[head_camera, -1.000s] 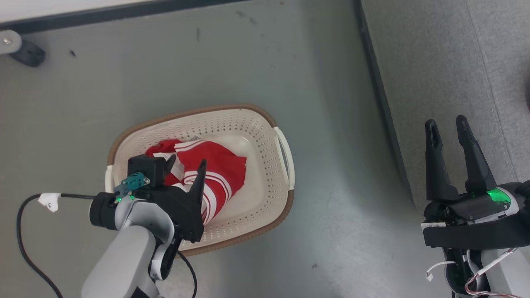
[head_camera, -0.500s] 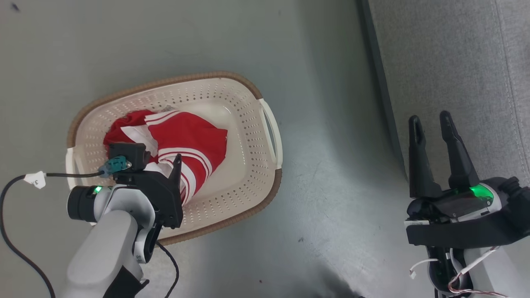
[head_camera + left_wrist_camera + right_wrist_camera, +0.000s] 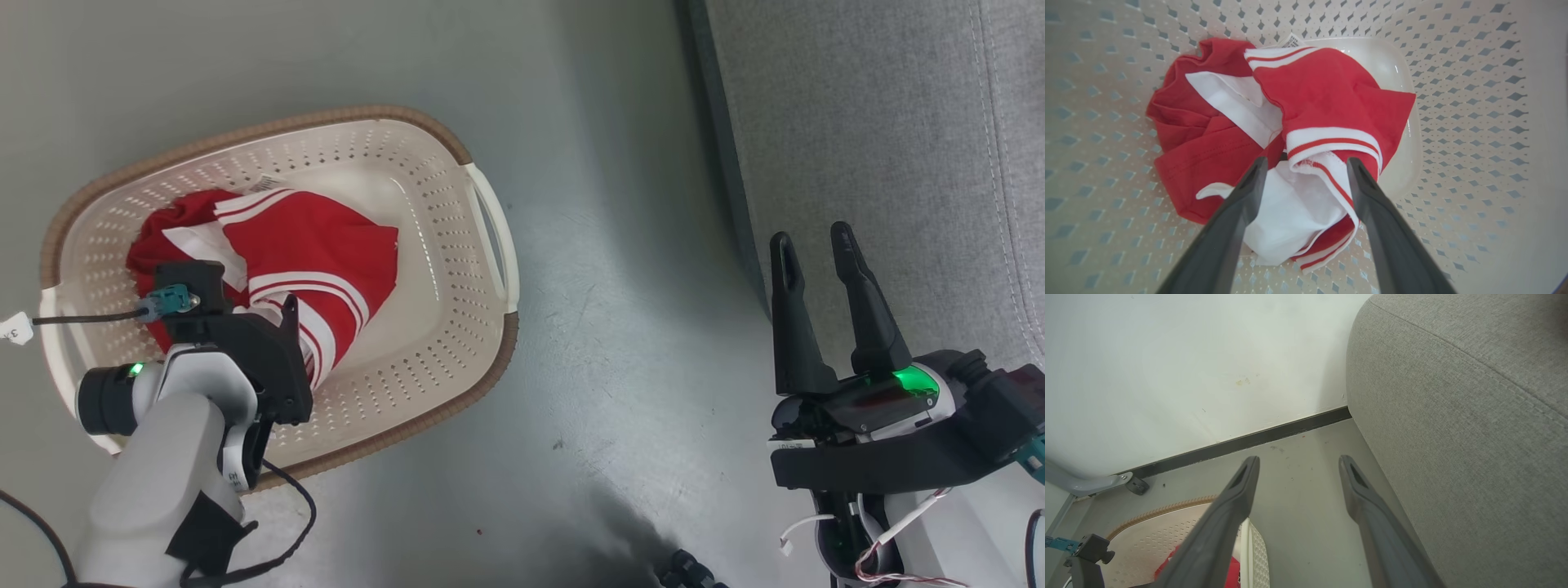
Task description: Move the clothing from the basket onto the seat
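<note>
One crumpled heap of red-and-white clothing [image 3: 1306, 102] lies inside the basket [image 3: 441, 131], which stands on the grey floor [image 3: 620, 245] near the seat [image 3: 865, 122]. The left gripper [image 3: 1307, 163] hangs over the heap, spread wide, grasping nothing. The right gripper [image 3: 811, 233], equally wide and empty, hovers at the seat's edge.

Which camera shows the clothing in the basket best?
The left wrist view: the clothing sits centred and close, folds, white panels and striped trim clear, ahead of the open left pincer. The head view has the left arm covering part of it. The right wrist view catches a small red patch low down.
</note>
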You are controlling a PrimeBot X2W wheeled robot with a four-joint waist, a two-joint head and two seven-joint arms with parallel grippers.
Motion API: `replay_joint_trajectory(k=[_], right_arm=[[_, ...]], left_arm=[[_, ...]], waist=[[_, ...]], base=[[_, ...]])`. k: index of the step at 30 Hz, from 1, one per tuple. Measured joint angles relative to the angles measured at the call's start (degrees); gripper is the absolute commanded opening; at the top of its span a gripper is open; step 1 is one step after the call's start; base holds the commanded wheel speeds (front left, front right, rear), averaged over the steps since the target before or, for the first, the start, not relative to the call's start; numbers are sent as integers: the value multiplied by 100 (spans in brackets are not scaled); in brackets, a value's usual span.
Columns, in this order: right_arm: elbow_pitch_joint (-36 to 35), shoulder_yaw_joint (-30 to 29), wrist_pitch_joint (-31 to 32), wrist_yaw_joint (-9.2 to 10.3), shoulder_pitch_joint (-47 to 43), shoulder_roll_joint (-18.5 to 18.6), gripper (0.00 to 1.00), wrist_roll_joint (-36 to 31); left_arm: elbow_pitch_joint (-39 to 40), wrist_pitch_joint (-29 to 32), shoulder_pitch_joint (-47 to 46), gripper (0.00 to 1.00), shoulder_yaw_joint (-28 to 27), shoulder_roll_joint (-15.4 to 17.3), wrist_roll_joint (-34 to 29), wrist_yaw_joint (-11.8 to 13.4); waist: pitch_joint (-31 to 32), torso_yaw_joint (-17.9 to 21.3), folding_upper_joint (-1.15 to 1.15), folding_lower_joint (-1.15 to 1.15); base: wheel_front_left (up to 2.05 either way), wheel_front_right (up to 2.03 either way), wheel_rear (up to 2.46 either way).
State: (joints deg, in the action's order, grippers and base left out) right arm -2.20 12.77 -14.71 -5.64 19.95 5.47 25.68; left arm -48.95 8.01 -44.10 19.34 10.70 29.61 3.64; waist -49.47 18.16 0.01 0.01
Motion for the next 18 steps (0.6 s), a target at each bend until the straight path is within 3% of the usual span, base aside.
replay_joint_trajectory(k=[10,16,18], right_arm=[[71,20,0,-41,-5,-85,100,-4],[74,27,0,-42,-4,-121,100,-46],[66,34,0,-42,-4,-138,100,-51]], left_arm=[[-537,254,-281,100,-141,-19,122,188],[-719,488,-376,100,-43,-45,181,78],[-722,553,-443,100,-19,-48,185,-67]], waist=[[-159,204,0,0],[-183,245,-1,0],[-208,264,-1,-1]], base=[[0,0,0],[0,0,0],[0,0,0]])
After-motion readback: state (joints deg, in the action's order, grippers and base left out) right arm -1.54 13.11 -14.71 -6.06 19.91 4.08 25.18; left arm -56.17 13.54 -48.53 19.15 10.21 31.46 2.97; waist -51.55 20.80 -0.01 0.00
